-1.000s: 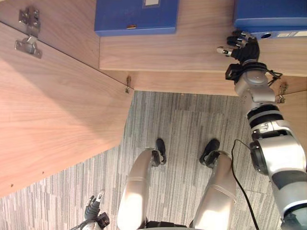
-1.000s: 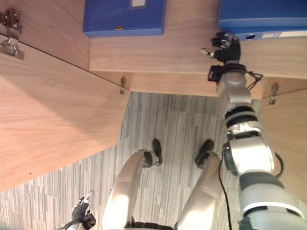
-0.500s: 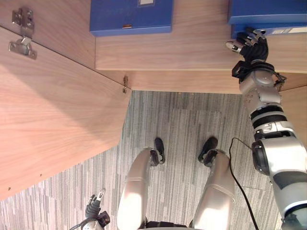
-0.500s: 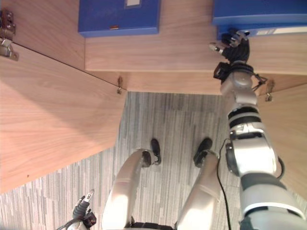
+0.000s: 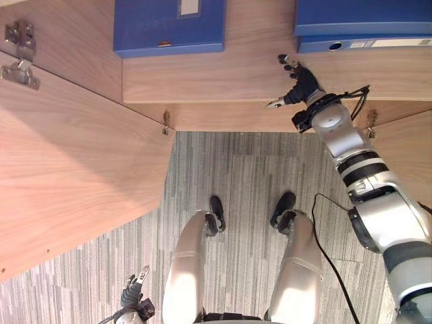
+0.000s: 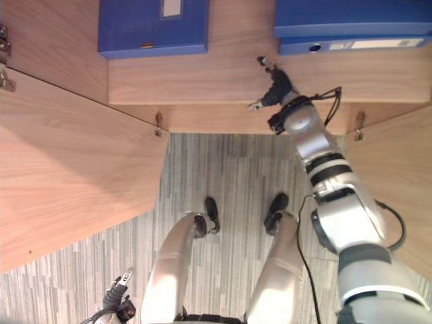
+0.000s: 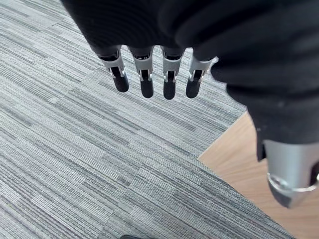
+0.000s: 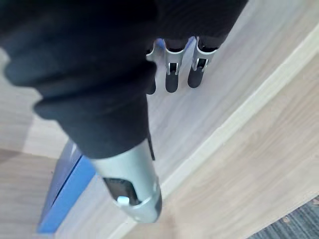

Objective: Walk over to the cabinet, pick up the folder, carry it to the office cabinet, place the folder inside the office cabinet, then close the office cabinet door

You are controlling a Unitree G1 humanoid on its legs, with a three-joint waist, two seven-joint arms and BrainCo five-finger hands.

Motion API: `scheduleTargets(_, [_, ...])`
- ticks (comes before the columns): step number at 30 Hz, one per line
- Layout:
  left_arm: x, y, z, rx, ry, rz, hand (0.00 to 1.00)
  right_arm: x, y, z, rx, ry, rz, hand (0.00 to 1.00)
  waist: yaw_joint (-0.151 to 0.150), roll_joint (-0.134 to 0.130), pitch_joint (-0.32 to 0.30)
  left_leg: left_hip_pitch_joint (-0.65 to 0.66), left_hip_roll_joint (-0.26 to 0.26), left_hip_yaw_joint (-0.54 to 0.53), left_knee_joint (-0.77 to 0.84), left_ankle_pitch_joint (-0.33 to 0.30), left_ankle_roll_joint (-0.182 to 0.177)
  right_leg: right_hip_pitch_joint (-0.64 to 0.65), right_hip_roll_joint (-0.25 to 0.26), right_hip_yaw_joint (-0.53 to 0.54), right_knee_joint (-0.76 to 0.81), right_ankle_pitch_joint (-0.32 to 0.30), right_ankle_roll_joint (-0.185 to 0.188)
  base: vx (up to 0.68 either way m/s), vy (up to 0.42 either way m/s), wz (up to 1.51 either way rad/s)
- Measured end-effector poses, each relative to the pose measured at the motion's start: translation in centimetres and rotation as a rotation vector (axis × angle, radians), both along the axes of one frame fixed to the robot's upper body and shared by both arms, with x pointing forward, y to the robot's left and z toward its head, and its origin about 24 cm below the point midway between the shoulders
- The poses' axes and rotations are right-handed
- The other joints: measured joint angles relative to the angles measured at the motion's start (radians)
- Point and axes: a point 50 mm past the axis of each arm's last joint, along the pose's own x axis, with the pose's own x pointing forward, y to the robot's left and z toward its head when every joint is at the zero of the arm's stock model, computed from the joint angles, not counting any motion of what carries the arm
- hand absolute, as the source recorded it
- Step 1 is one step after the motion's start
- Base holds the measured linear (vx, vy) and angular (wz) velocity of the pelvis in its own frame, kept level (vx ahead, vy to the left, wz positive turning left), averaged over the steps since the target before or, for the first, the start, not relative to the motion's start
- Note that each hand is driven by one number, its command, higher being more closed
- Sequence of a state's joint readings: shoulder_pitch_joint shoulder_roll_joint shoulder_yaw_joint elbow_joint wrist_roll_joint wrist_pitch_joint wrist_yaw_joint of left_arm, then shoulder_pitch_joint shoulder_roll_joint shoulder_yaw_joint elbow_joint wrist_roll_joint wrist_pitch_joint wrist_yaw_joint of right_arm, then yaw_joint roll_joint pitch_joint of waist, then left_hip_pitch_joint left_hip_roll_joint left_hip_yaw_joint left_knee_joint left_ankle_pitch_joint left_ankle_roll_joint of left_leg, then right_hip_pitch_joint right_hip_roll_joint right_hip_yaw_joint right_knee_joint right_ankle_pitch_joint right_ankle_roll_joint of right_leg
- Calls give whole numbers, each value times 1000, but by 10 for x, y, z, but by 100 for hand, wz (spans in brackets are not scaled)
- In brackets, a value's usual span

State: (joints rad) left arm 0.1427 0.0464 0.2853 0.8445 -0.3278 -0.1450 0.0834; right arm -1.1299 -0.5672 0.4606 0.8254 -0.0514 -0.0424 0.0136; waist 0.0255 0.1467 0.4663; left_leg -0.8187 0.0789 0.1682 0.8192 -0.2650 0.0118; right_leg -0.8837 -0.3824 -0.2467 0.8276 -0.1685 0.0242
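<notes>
Both hands hold nothing. The right hand [image 5: 300, 86], fingers straight and spread, is over the cabinet shelf [image 5: 216, 74]. Stacked blue folders [image 5: 364, 17] lie at its 1 o'clock, a single folder [image 5: 169, 27] at 10 o'clock. The left hand [image 7: 147, 84] hangs straight-fingered above the carpet [image 7: 75, 149].

Blue folder [image 5: 169, 27] with pale label, stacked blue folders [image 5: 364, 17], light wood-grain office cabinet [image 5: 223, 74], grey streaked carpet [image 5: 243, 175].

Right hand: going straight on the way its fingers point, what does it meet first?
Likely the bare shelf. The right hand, fingers straight, points into the gap between the left blue folder and the stacked blue folders, missing both. Depth is unclear.
</notes>
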Motion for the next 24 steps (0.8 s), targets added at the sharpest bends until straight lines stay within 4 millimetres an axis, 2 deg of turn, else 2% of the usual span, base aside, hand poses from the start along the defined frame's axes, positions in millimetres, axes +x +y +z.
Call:
scheduleTargets(6, [-1,5,1,7,-3,12,0,-1,3,-6,-67,26,12,0,-2,-19,-5,1,8,0,0,0,0,6,7,-5,-9,3,-2,9,23,-1])
scheduleTargets(12, [-1,6,1,3,-7,10,0,-2,8,-8,-61,27,27,0,-3,-28,-3,2,12,2,-4,0,0,10,12,-6,-20,9,-2,5,32,-2])
scheduleTargets(16, [-3,10,2,-4,-15,55,0,-1,12,-8,-5,13,4,0,-4,-43,-3,4,15,3,-8,0,0,10,16,-6,-22,9,-3,2,9,0])
scheduleTargets(19, [-3,11,2,-1,-17,63,0,2,3,-6,124,-25,-80,0,-3,-44,-3,2,13,3,-7,0,0,10,14,-7,-23,9,-3,4,43,2])
scheduleTargets(21, [-3,12,2,3,-13,70,0,3,-12,-4,198,-41,-158,0,5,-44,-3,0,12,1,-7,0,0,10,13,-9,-25,10,-3,2,42,3])
scheduleTargets(24, [-3,12,2,2,-13,83,0,3,-24,0,264,-51,-219,0,9,-44,-3,0,9,0,-9,1,1,11,10,-10,-26,10,-3,3,38,2])
